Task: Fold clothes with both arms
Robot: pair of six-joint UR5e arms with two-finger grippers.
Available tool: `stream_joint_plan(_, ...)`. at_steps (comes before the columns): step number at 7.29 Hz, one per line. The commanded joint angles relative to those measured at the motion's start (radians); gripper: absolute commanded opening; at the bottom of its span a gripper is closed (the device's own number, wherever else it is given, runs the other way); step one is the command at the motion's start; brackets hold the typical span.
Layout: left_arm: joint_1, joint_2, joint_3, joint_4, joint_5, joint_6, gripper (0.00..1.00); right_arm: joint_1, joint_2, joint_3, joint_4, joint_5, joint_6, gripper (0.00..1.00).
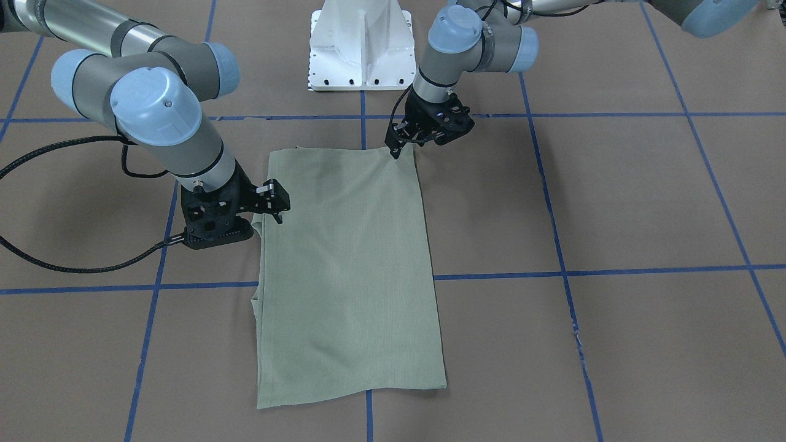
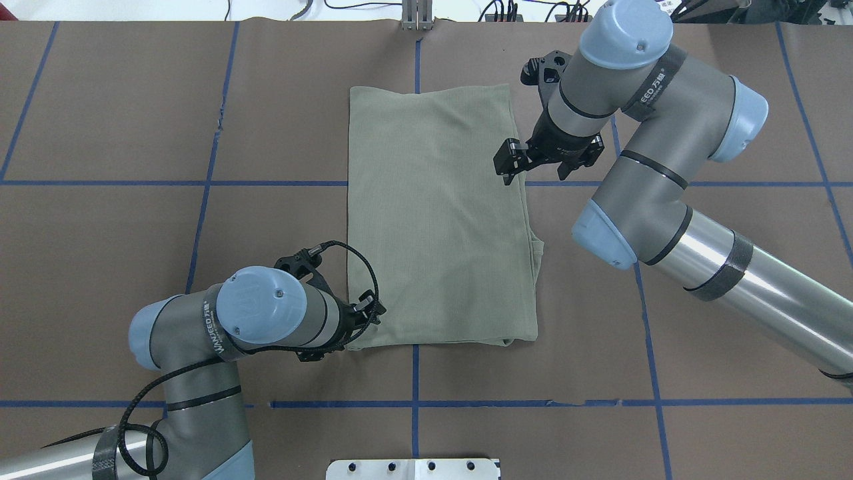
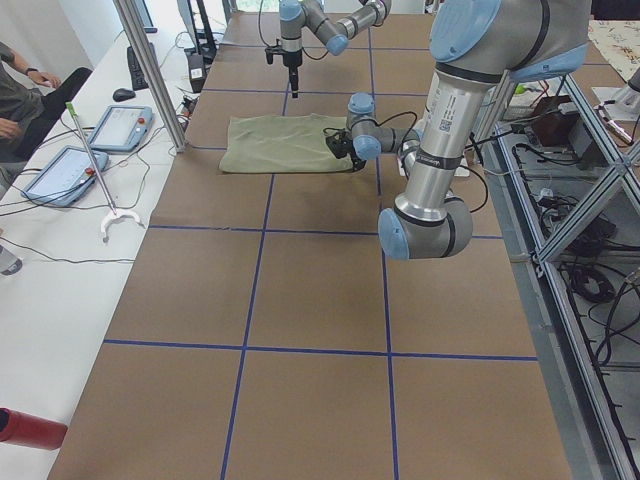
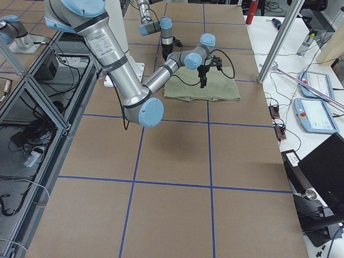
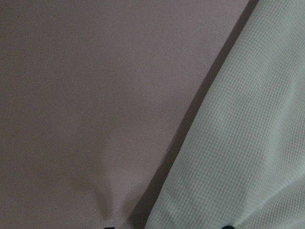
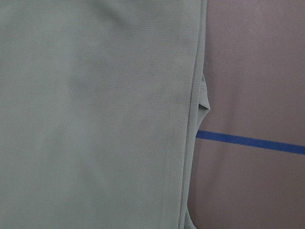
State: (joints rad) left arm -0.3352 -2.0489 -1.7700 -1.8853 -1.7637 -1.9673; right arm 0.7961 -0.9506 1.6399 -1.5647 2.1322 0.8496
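The shirt (image 2: pixel 436 220) lies folded into a flat rectangle on the table (image 2: pixel 120 120); the left gripper (image 1: pixel 398 146) straddles its robot-side corner (fingers parted, nothing pinched); the right gripper (image 2: pixel 543 160) hangs spread over the opposite long edge.

The shirt (image 2: pixel 440 220) lies folded to a plain rectangle. Its lower layers are covered, but for edges peeping out just beside the jaws of the right gripper (image 2: pixel 510 165), which are too dark and small to tell parted from closed. In the left wrist view the left gripper (image 1: pixel 399 146) shows only two dark fingertips (image 5: pixel 228 226), cut off at the bottom edge, with the shirt's blurred hem between them.
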Motion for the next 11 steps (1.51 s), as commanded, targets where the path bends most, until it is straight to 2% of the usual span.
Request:
stream_joint_plan(1, -0.002, 0.000, 0.003, 0.000, 0.013, -0.001, 0.60, 0.000, 0.001, 0.000, 0.000, 0.000, -0.001, 1.00)
stream_joint_plan(9, 0.004, -0.014, 0.007, -0.001, 0.012, -0.001, 0.56, 0.009, -0.002, 0.000, 0.000, -0.002, -0.010, 1.00)
stream_joint_plan(10, 0.004, -0.016, 0.006, -0.001, 0.012, -0.001, 0.43, 0.014, -0.002, 0.000, 0.000, -0.002, -0.014, 1.00)
stream_joint_plan(11, 0.004, -0.016, 0.006, -0.001, 0.010, -0.001, 0.25, 0.015, -0.002, 0.000, 0.000, -0.002, -0.014, 1.00)
